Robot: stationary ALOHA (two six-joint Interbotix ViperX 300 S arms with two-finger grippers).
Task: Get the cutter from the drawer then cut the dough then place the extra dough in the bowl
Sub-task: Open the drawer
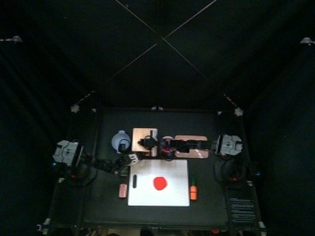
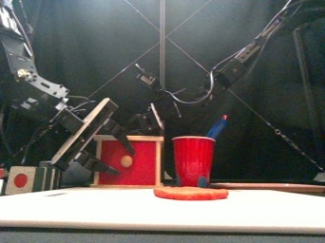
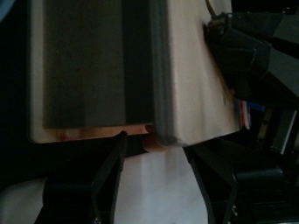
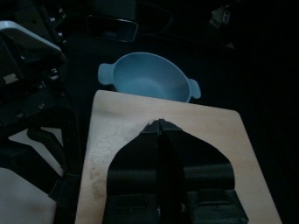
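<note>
The pale wooden box (image 1: 147, 133) stands behind the white cutting board (image 1: 175, 195); its red drawer front (image 2: 127, 158) looks closed. A flat red dough disc (image 1: 159, 182) lies on the board, also low in the front view (image 2: 191, 193). My left gripper (image 3: 155, 157) is open at the box's front edge by the drawer, the jaws apart with nothing between them. My right gripper (image 4: 162, 128) is shut, empty, over the box's top (image 4: 205, 166). The blue-grey bowl (image 4: 149, 76) sits just beyond the box. No cutter is visible.
A red cup (image 2: 195, 158) holding a blue toy knife (image 2: 219, 125) stands right of the box, behind the board. The bowl (image 1: 121, 140) is left of the box. Both arms crowd the space over the box.
</note>
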